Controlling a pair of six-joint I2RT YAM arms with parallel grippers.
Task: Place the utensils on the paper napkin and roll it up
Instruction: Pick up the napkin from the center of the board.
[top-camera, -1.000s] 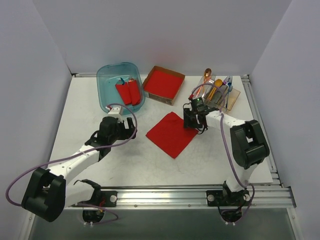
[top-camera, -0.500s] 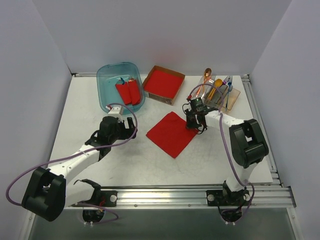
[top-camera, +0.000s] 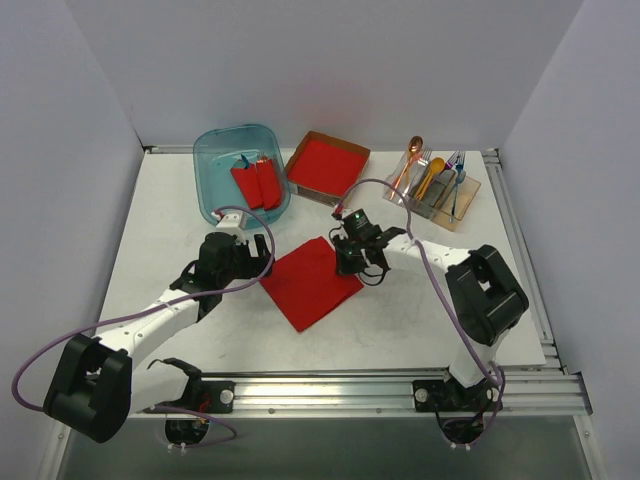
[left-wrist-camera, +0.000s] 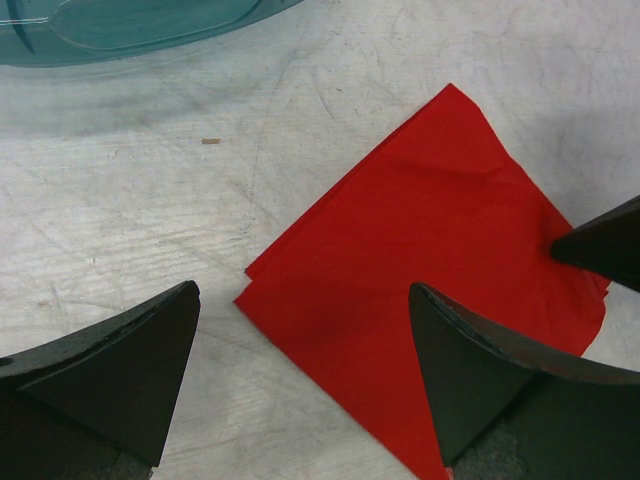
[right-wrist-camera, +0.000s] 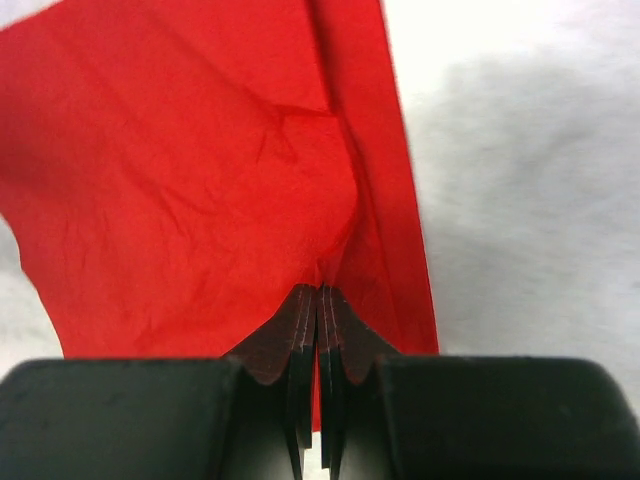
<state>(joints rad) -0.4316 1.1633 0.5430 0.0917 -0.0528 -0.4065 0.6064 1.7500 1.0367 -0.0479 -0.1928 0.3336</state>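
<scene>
The red paper napkin lies flat on the table between the arms. My right gripper is shut on its right edge, pinching a raised fold. My left gripper is open just left of the napkin; in the left wrist view the napkin lies ahead of its spread fingers. The utensils, an orange spoon and blue and purple forks, stand in a clear holder at the back right.
A teal bin with two short red rolls stands at the back left. A brown cardboard box with a red stack is at the back middle. The clear utensil holder is at the back right.
My right gripper has dragged the napkin to the left and a little nearer, away from the utensil holder. The left arm has not moved.
</scene>
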